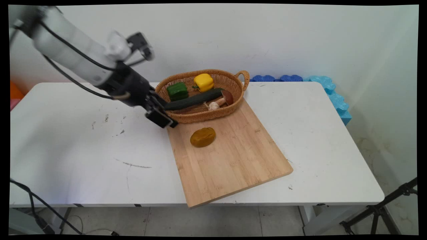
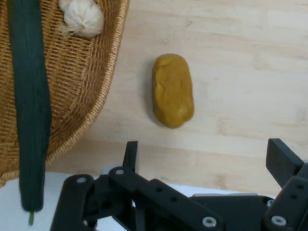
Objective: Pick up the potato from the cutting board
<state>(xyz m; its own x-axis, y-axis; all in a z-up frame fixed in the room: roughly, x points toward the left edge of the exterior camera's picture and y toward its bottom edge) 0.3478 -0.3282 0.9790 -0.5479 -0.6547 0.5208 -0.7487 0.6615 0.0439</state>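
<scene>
My black gripper (image 1: 165, 120) hangs open over the far left corner of a wooden cutting board (image 1: 233, 160), right by the front rim of a wicker basket (image 1: 200, 117). Nothing is between its fingers (image 2: 130, 153). A brownish-yellow potato (image 1: 202, 137) lies on the board a short way ahead of the gripper (image 2: 204, 150); in the hand view the potato (image 2: 173, 90) is just beyond the fingertips. The basket holds a long dark cucumber (image 1: 193, 99), a garlic bulb (image 1: 213, 105), a mushroom (image 1: 227, 97), a green pepper (image 1: 177, 91) and a yellow pepper (image 1: 203, 82). The cucumber (image 2: 30, 106) runs along the hand view's left side.
Blue foam pieces (image 1: 330, 90) lean between the table's back right edge and the wall. A black tripod leg (image 1: 383, 206) stands on the floor at the lower right. An orange object (image 1: 15, 91) sits beyond the table's left end. Black cables hang from the arm.
</scene>
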